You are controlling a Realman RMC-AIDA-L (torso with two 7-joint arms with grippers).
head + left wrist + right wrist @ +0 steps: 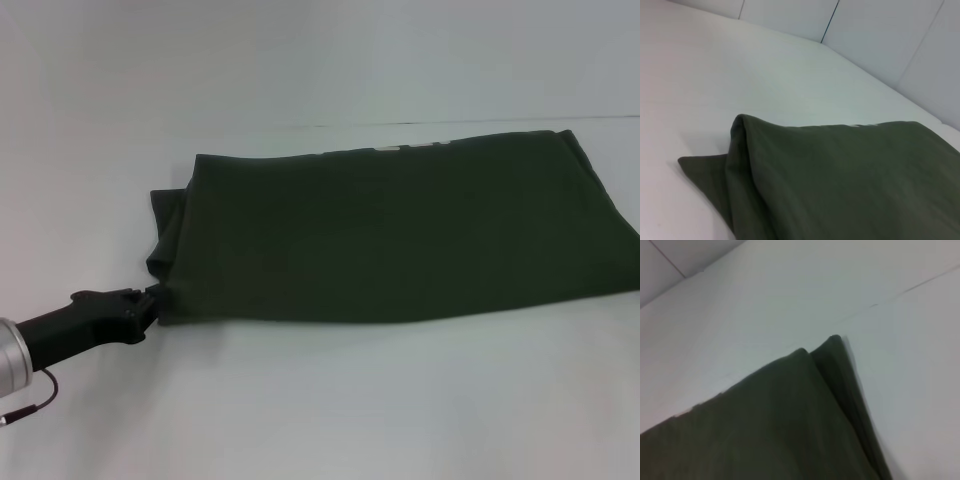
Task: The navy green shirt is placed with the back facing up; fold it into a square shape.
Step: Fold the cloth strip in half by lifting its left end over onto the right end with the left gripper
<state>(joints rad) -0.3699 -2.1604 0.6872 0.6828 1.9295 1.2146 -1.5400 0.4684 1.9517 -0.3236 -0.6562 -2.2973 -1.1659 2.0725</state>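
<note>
The navy green shirt lies folded into a wide rectangle across the white table, and its left end is bunched up in a raised fold. My left gripper is at the shirt's near left corner, shut on the fabric edge, with the black wrist trailing toward the lower left. The left wrist view shows the same shirt from close up, with the raised fold at its end. In the right wrist view, one layered corner of the shirt rests on the table. My right gripper does not show in any view.
White table surface runs all around the shirt. A white back wall rises behind the table's far edge. A thin cable hangs from my left arm at the lower left.
</note>
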